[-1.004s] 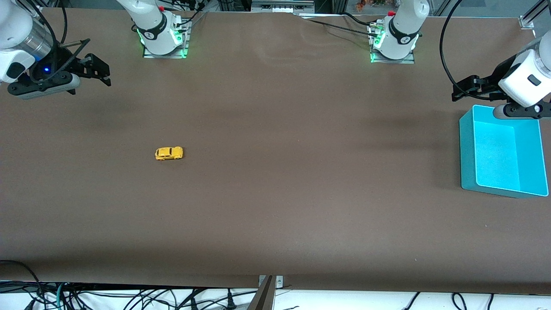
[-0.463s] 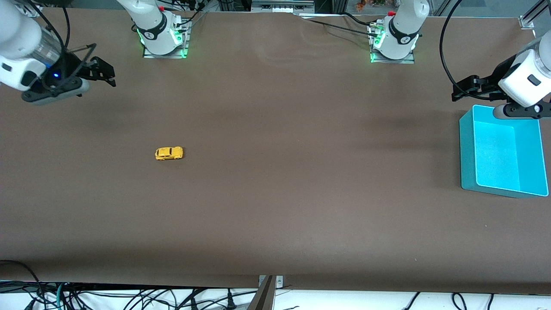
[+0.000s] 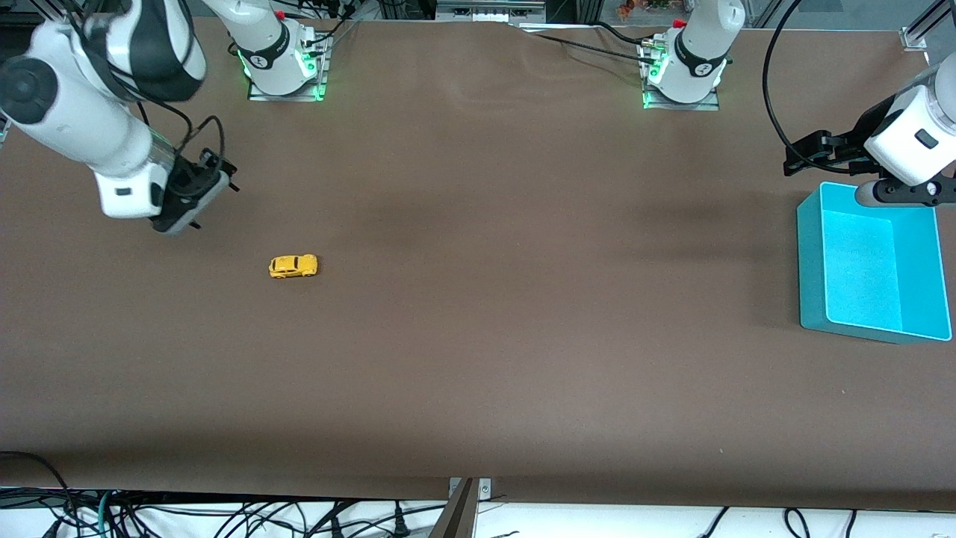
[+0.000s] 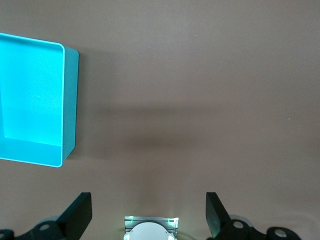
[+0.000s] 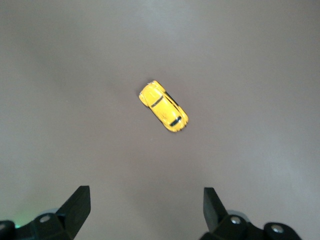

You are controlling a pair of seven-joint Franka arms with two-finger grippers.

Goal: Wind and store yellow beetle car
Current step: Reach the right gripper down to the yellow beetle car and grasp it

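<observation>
The yellow beetle car stands alone on the brown table toward the right arm's end. It also shows in the right wrist view, lying diagonally. My right gripper is up in the air over the table beside the car, pointing down. In its wrist view the right gripper is open and empty, with the car ahead of its fingertips. My left gripper hangs open and empty beside the turquoise bin at the left arm's end, and it also shows in its own view.
The turquoise bin also shows in the left wrist view, with nothing visible in it. The two arm bases stand along the table's edge farthest from the front camera. Cables hang below the table's near edge.
My right arm has swung in from the table's end toward the car and its gripper has turned to point down. The car, the bin and the left arm have not moved.
</observation>
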